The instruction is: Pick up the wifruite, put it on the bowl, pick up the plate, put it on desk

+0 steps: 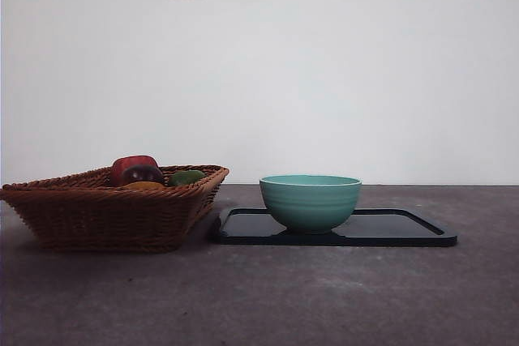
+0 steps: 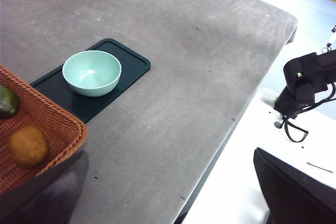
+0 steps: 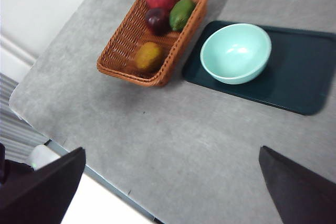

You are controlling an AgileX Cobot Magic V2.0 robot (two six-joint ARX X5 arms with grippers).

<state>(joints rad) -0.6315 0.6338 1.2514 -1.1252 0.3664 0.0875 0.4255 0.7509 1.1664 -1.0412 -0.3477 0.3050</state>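
The wifruite, small and orange-brown, lies in a brown wicker basket; it also shows in the left wrist view and barely over the basket's rim in the front view. The teal bowl stands empty on a dark flat plate beside the basket on the grey desk. My left gripper and right gripper are both open, empty, and high above the desk. Neither shows in the front view.
The basket also holds a red fruit, a dark purple fruit and a green fruit. The desk's edge runs close by, with a black arm part beyond it. A white wall stands behind.
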